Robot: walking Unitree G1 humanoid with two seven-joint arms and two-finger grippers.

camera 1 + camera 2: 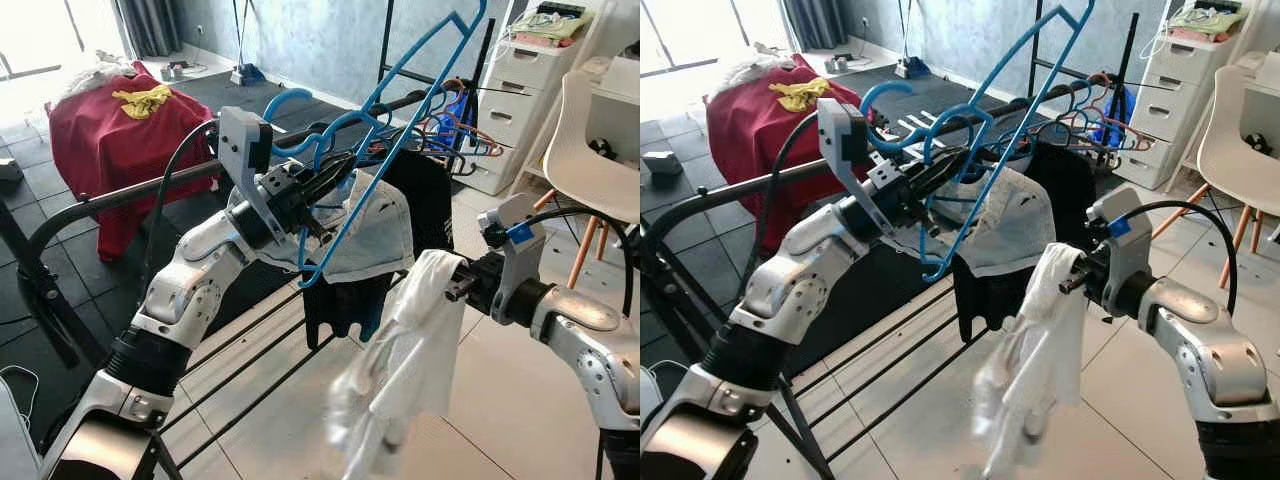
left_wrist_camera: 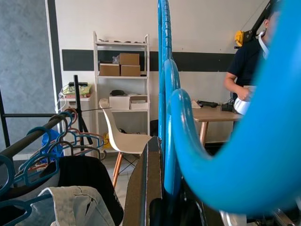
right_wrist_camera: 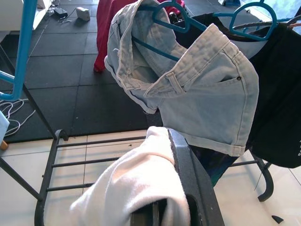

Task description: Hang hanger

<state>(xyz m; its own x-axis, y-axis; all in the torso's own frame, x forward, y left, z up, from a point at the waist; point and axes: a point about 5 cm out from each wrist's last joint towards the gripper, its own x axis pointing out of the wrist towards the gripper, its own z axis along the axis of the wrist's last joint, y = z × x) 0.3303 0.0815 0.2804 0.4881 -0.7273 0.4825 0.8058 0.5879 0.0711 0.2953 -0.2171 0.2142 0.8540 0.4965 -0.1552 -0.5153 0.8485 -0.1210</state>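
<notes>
L end effector (image 1: 318, 192) raised, grips blue hanger (image 1: 400, 120) near rail (image 1: 130, 192).

hanger (image 1: 405, 130) | blue plastic, empty | tilted upright | beside rail (image 1: 120, 195)

Two head cameras look forward and down over a clothes rail (image 1: 120, 195), sharing nearly one scene. The left wrist camera looks closely along a blue hanger (image 2: 165, 94); the right wrist camera faces denim shorts (image 3: 197, 89).
</notes>
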